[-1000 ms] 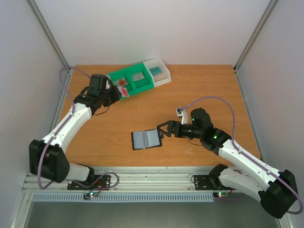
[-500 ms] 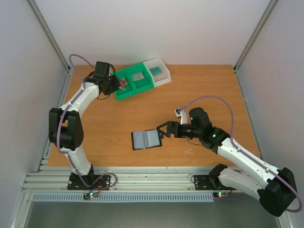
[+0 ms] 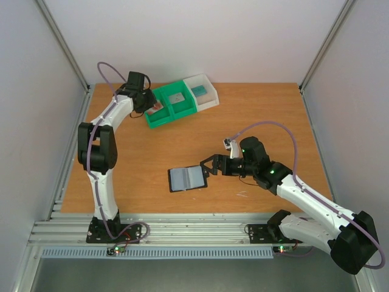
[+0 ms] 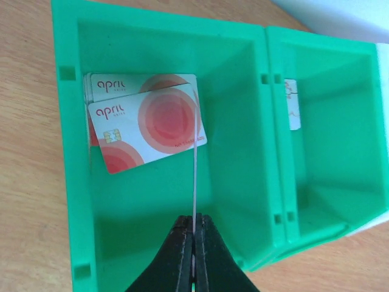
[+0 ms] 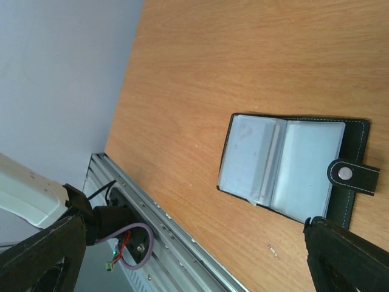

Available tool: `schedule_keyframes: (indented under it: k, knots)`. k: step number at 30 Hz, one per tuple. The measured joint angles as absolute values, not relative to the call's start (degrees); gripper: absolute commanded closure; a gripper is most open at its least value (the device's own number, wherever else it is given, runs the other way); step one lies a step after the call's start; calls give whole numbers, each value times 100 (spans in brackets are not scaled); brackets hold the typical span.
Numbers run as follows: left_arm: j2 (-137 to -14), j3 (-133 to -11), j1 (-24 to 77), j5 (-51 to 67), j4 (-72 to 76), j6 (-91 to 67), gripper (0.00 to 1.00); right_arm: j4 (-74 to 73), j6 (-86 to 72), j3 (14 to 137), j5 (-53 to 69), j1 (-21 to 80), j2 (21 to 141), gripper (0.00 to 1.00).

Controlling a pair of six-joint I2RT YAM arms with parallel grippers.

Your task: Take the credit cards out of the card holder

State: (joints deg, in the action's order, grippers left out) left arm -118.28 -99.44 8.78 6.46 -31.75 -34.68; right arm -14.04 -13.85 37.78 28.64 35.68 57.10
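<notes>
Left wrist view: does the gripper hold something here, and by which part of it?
Yes. The left gripper is shut on a credit card that is seen edge-on. It pinches the card at its near end, over the green bin.

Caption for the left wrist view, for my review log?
Left gripper, shut, holds a credit card edge-on over a green bin where other cards already lie.
</notes>
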Motion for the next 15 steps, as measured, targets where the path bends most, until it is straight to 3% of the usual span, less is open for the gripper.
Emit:
schedule_keyframes:
  k: [15]
  knots:
    - [-12656, -10508, 714, 600, -3157, -3336, 98, -1496, -1310, 3992, 2707, 3568, 5909, 2]
